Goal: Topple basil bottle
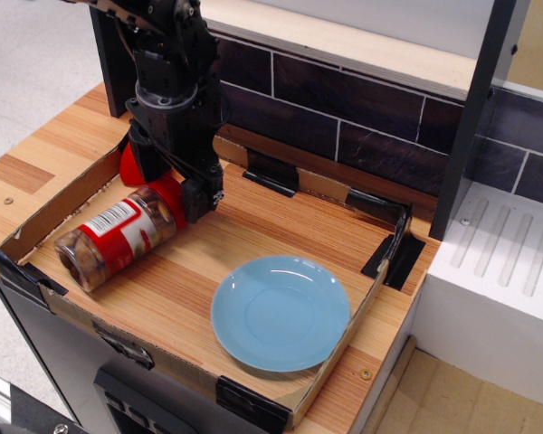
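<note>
Basil bottle [118, 238] lies on its side at eight o'clock on the wooden tray [281, 226], red lid toward the gripper [176, 185]. Gripper straddles the lid; whether it clamps cannot be told. Toppling appears complete; only withdrawal remains.

A light blue plate [281, 312] is lying flat on the wooden bench [281, 226], toward its front right corner, inside a low cardboard border [59, 203] that is running along the bench's edges. A small red object [132, 167] is sitting near the back left corner, partly hidden. Dark tiles [344, 117] are lining the wall along the back edge.
</note>
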Controlling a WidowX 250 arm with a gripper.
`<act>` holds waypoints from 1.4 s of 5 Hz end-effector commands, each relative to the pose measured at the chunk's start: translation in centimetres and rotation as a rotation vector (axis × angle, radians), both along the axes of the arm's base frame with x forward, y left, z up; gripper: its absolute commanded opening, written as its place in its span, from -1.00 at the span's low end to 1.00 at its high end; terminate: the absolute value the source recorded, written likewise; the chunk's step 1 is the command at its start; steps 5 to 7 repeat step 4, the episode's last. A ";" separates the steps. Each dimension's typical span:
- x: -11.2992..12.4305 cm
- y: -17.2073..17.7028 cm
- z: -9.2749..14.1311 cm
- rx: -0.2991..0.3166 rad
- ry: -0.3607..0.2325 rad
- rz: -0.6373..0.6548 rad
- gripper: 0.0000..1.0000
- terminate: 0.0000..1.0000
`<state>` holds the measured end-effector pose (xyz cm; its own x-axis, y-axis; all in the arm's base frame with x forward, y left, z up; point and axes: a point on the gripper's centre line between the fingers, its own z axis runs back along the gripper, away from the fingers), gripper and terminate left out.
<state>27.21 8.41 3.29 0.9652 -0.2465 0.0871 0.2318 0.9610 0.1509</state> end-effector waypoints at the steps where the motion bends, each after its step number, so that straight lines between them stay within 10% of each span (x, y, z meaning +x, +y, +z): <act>1: 1.2 0.4 4.4 -0.033 -0.061 0.037 1.00 -1.00; 3: 1.2 0.0 5.5 -0.020 -0.075 0.040 1.00 -1.00; 4: 1.2 0.0 5.5 -0.020 -0.075 0.040 1.00 1.00; 7: 1.2 0.0 5.5 -0.020 -0.075 0.040 1.00 1.00</act>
